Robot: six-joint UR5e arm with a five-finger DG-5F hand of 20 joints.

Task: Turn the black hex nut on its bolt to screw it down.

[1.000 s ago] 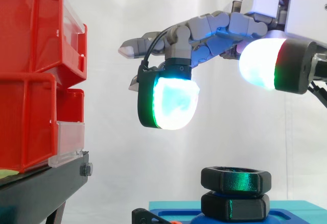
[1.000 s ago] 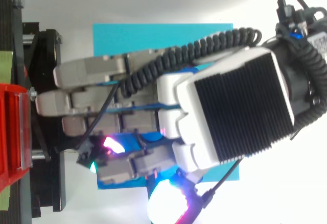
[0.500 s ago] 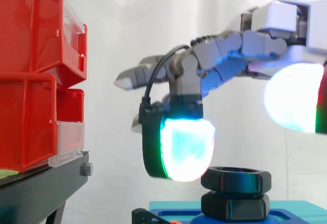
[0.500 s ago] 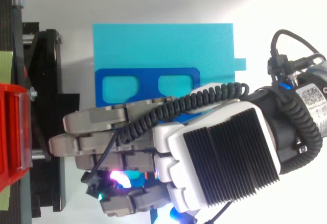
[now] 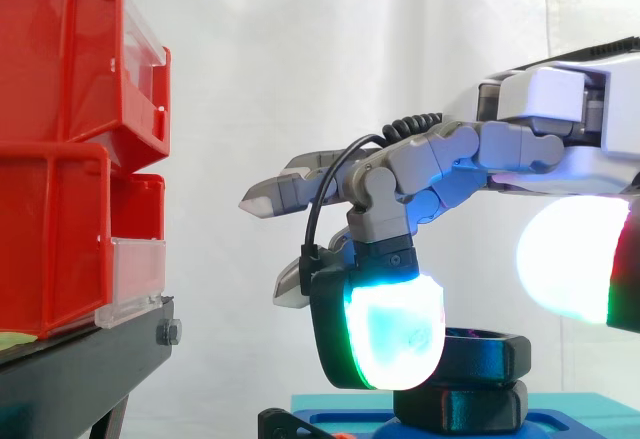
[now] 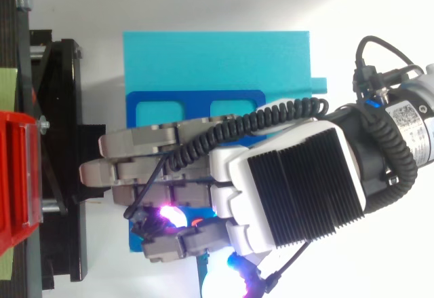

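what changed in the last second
The hand came down toward the black nut; one glowing fingertip now sits level with the nut's left side. I can't tell if it touches; nothing is gripped yet. The nut, blue base and red bins stayed put.

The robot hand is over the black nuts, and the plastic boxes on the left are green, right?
No: the side view shows the plastic boxes are red, not green. The robot hand is indeed over the black hex nuts.

Black hex nut (image 5: pixel 490 354) lies level atop another hex piece (image 5: pixel 465 407)
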